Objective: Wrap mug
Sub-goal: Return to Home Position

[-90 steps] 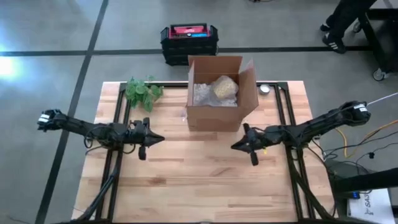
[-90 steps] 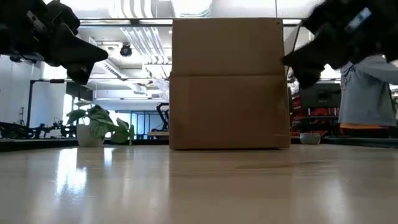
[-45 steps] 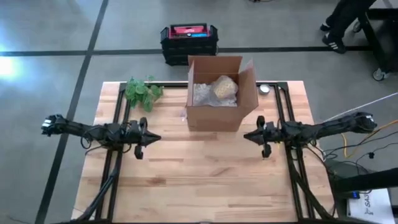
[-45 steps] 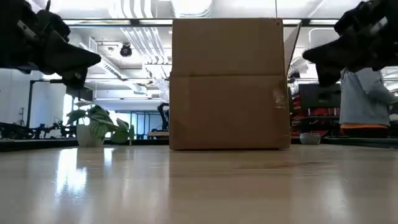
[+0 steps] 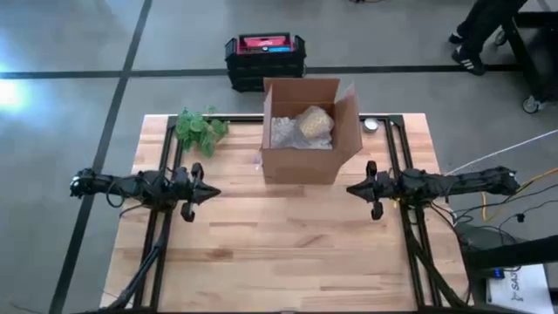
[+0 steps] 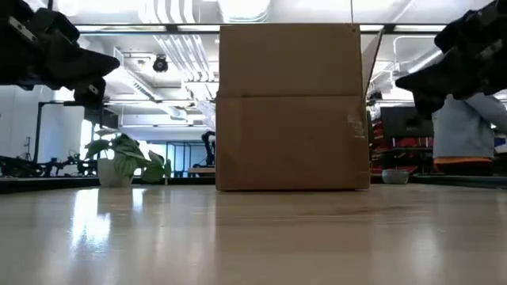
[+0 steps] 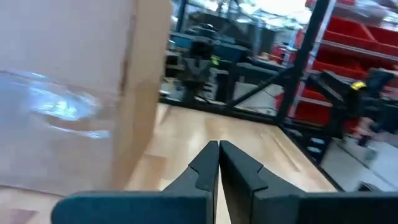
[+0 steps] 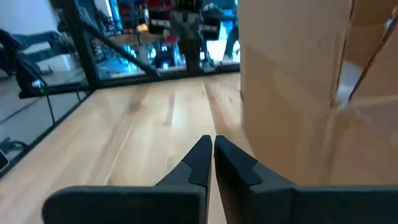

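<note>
both pincers are clenched on nothing above the pale wooden table (image 5: 279, 253): the left gripper (image 5: 212, 193) left of the open brown cardboard box (image 5: 301, 161), the right gripper (image 5: 351, 187) just right of it. the bubble-wrapped yellow mug (image 5: 314, 122) lies inside the box.

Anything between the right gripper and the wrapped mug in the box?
Yes. The wrapped mug sits inside the cardboard box; its right wall stands between the mug and the right gripper, outside by the front right corner.

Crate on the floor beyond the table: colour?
Black crate, red on top; shows best in the high view.
</note>
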Motion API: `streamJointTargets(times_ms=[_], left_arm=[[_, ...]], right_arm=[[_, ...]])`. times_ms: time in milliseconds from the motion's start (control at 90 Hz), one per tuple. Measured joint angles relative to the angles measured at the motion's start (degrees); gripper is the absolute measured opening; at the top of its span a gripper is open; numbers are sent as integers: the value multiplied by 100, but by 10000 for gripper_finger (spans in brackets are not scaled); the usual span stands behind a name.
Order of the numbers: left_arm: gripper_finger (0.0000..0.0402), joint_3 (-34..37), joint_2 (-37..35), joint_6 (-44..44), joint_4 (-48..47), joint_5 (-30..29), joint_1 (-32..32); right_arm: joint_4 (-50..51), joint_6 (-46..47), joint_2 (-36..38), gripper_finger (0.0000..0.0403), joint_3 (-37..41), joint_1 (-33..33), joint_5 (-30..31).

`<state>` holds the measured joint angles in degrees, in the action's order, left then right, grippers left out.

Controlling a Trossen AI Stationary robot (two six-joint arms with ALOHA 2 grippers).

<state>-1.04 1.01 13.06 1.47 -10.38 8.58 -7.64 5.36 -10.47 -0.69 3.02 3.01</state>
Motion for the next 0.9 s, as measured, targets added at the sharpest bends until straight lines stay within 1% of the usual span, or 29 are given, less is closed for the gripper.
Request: streamJointTargets(times_ms=[100,200,333,478,678,900], left_arm=[[0,0,11,9,5,-89,-61],[0,0,4,-64,5,-128,-74],[0,-2,97,-33,14,-168,-76],[0,0,236,-15,47,-170,-76],[0,0,448,-14,58,-170,-76],[0,7,709,-13,90,-168,-76]], right_arm=[[156,-293,294,1,0,-20,2],[632,-373,723,3,-2,-47,-4],[746,-513,1037,2,-24,-56,-166],[757,-736,998,1,-33,-56,-155],[735,-738,802,2,-35,-56,-151],[744,-736,755,3,-35,-56,-153]])
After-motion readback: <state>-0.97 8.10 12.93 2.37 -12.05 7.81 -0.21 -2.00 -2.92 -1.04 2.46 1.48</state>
